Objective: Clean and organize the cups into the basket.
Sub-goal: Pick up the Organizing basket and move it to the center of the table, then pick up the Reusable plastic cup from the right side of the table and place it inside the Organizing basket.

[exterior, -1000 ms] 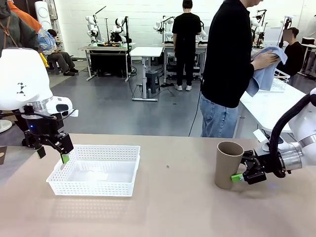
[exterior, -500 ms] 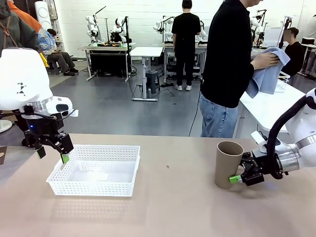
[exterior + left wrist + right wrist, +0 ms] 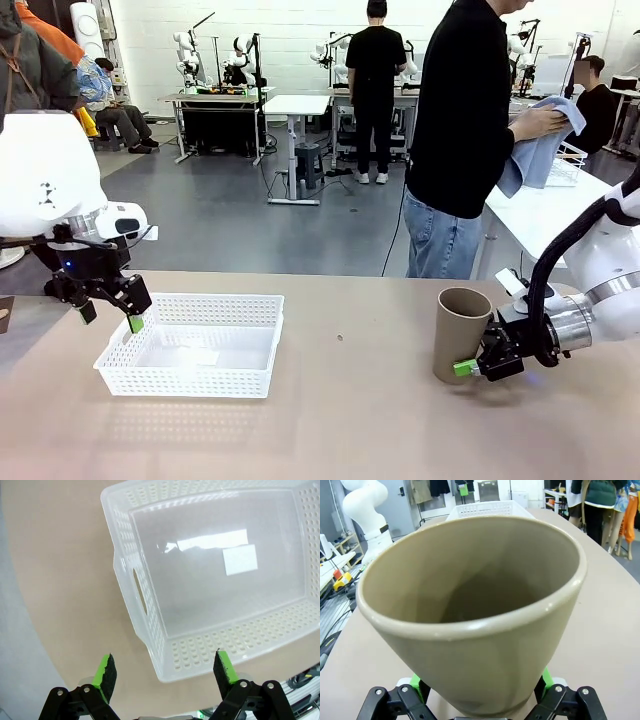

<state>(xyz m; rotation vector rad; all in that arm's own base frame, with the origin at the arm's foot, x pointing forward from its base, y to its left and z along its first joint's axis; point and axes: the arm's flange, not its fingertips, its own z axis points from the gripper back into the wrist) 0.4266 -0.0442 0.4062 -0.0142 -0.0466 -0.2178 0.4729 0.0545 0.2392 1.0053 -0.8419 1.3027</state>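
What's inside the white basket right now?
No cups. From the left wrist view, the basket shows only a flat white square and light reflections on its floor. In the front view its near wall hides part of the floor, and nothing rises above the rim.

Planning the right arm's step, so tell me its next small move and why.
Probably close the right gripper on the tan cup. Its jaws stand open astride the upright cup's lower body, with a green pad on each side, so a grip should come before any lift toward the white basket.
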